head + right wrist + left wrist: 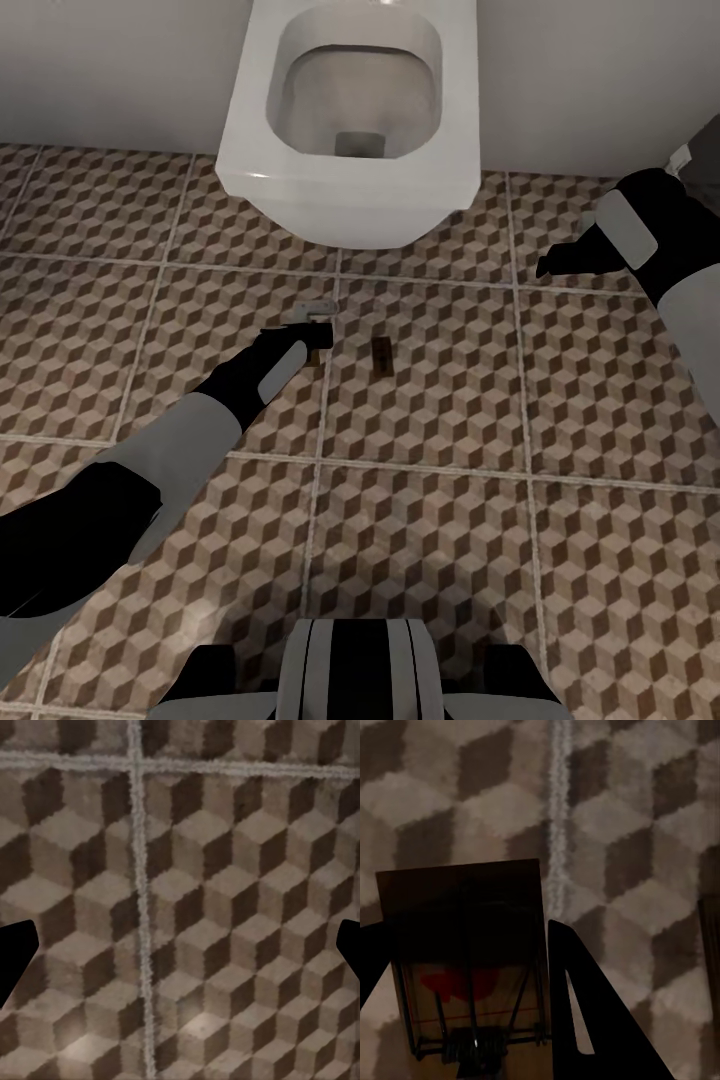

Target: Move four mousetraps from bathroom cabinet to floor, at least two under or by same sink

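- Mousetrap (465,945) sits between our left hand (312,340) fingers, its near end cut off.
- Second mousetrap (381,357) lies on the bathroom floor (450,480) nearby.
- Right hand (180,952) spread wide, fingertips barely visible.

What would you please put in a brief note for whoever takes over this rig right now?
Left gripper: shut on a small dark brown wooden mousetrap, low over the cube-patterned tiled bathroom floor, in front of the white toilet.
Right gripper: open, empty, above bare tiles.
Done: a second dark brown mousetrap lies on the floor beside the left gripper.
Left: release the held trap, fetch the rest, and put two by a sink.
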Controlling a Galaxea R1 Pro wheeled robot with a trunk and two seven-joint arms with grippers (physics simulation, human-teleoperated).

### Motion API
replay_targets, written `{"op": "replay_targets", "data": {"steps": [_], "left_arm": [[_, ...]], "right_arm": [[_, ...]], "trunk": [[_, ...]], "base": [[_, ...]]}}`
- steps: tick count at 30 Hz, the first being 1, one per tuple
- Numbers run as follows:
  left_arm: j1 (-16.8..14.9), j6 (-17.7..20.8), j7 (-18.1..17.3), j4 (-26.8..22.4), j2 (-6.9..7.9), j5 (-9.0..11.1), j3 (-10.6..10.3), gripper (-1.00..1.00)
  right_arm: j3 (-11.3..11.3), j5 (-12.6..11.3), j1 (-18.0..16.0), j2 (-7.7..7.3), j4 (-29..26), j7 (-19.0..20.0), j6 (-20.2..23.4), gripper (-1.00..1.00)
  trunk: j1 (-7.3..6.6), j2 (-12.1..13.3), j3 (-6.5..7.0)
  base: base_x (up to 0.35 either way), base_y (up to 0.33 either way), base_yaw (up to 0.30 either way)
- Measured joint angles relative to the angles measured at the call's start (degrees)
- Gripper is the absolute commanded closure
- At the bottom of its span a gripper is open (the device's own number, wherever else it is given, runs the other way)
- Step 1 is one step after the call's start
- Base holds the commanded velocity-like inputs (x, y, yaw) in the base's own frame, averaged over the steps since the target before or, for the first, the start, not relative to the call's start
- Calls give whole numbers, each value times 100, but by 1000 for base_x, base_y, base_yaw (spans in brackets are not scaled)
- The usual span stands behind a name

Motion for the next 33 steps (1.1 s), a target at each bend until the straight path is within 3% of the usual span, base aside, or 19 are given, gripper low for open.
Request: {"op": "replay_targets", "data": {"steps": [33], "left_arm": [[0, -1, 2, 8, 0, 0, -77, 100]], "right_arm": [[0, 3, 3, 7, -1, 0, 0, -100]], "trunk": [[0, 0, 0]], "base": [[3, -46, 0]]}}
